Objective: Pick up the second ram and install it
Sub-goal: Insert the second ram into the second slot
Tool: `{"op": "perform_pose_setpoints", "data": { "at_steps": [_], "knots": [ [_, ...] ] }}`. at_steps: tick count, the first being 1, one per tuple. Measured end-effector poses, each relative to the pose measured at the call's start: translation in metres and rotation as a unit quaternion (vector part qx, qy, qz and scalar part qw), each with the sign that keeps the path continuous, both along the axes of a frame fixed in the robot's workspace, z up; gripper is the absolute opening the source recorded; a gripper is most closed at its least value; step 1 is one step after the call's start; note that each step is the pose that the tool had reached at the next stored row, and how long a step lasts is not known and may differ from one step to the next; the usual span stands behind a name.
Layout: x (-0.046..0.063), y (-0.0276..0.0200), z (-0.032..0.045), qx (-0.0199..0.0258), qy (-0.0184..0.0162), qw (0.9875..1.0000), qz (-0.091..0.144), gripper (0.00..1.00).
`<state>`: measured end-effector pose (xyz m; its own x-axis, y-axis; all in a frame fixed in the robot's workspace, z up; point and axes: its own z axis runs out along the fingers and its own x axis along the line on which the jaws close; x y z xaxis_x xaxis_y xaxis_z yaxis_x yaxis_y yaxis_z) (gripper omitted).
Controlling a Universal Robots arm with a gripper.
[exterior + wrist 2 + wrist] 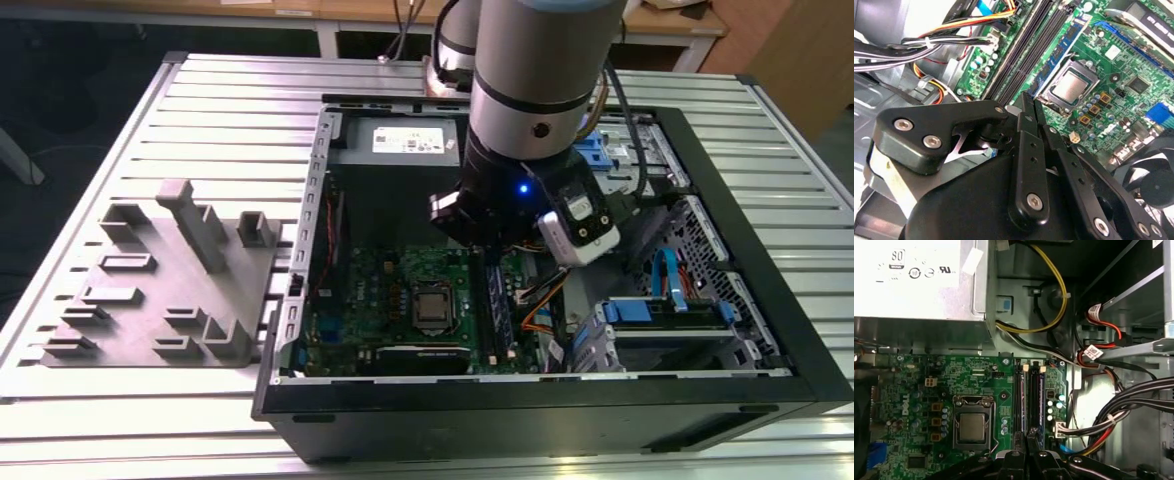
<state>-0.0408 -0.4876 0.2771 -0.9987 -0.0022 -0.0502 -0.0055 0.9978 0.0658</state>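
Note:
In the exterior view my gripper (483,248) hangs inside the open computer case (747,250), just above the far end of the black memory slots (491,305). Both wrist views show its black fingers pressed together with nothing visible between them, the gripper (1028,436) (1026,102) lined up with the slots (1030,400). A dark bluish ram (1058,57) with chips stands seated in the slot row beside the processor (1071,87). I cannot tell whether it is the second ram.
The grey holder block (160,290) sits on the slatted table, at the exterior view's left of the case. The grey power supply (914,280) fills the case's far end. Cable bundles (1114,415) and a drive cage (661,320) crowd the side beyond the slots. A fan (1154,185) lies past the processor.

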Motion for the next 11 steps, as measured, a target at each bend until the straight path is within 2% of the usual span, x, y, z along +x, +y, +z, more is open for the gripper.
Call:
{"op": "perform_pose_setpoints", "data": {
  "at_steps": [11],
  "knots": [
    [0.0, -0.0012, -0.0139, 0.0002, 0.0, 1.0, 0.0, 0.1]
  ]
}}
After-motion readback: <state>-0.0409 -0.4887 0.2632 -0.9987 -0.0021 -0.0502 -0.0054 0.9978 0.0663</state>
